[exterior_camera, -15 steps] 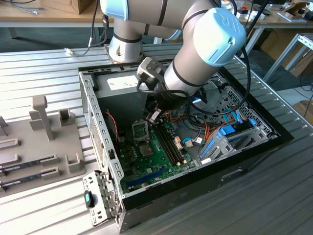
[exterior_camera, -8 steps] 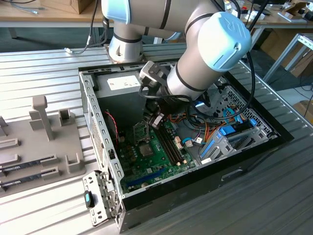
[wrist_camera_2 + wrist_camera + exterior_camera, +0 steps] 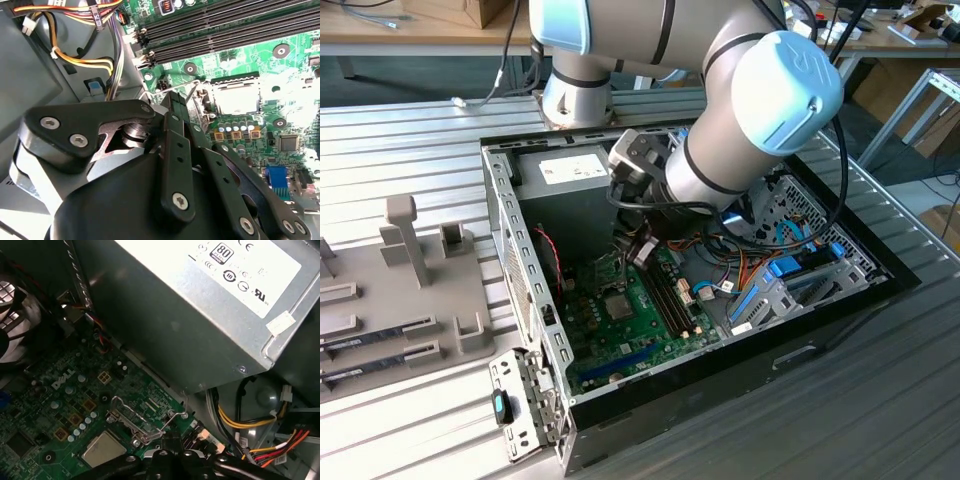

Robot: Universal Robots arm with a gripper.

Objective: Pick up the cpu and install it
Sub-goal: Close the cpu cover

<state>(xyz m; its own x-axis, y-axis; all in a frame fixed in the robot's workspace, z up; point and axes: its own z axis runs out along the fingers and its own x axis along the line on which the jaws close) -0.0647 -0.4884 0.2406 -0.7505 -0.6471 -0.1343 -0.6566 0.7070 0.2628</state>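
We see the arm bent over the open case, its wrist dropped inside and tilted down toward the board. The tool hangs low over the board's upper part, near the memory slots and below the power supply.

In the second wrist view the tool shows its black linkage arms folded in, and the fingers lie tight together in one narrow stack with nothing between them. The tip sits just beside the socket, at the thin wire lever along its edge.

The cpu rests in the socket on the board, silver top up, framed by the socket's dark rim. In the first wrist view the cpu lies flat in the same spot, with the wire lever standing up beside it and the tool's tip close by.

Above that, the grey power supply looms, and yellow and orange cables trail off its corner. On the worktop at the exterior view's left sits a grey fixture.
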